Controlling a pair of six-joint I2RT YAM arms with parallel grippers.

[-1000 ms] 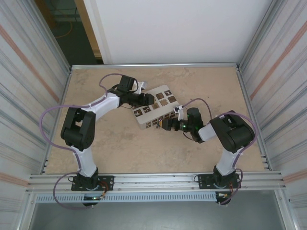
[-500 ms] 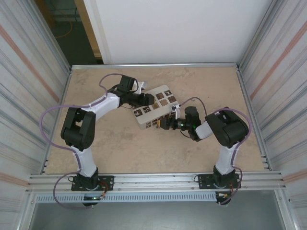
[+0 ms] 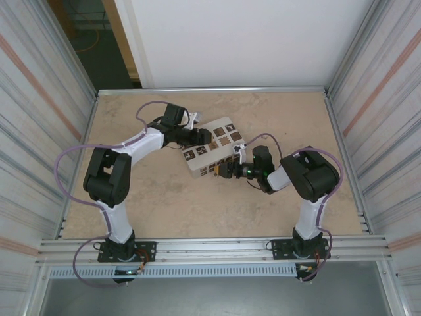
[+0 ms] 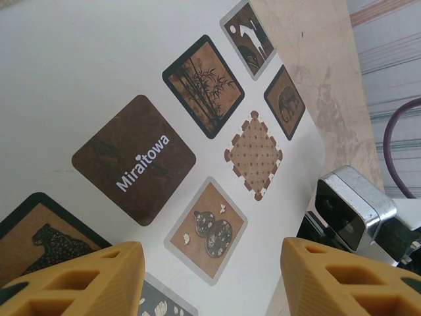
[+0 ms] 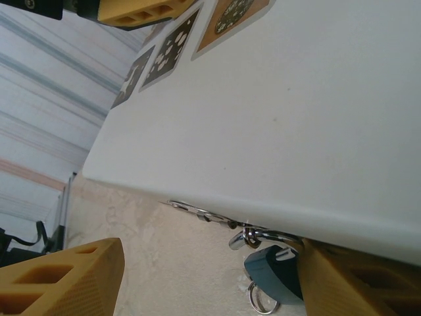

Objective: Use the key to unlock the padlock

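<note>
padlock (image 5: 271, 276) partly hidden, white box (image 5: 296, 99) cropped

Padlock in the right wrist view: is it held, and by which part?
Not held. The right gripper has its jaws open, and the blue padlock sits at the white box's edge beside one finger, not clamped between both.

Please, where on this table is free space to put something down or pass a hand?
Free: the beige tabletop between the left arm's base and the right arm's base, by the front rail; also the far right corner beyond the white box with brown square tiles. Crowded: around that box, where the left claw and the right claw sit.
</note>
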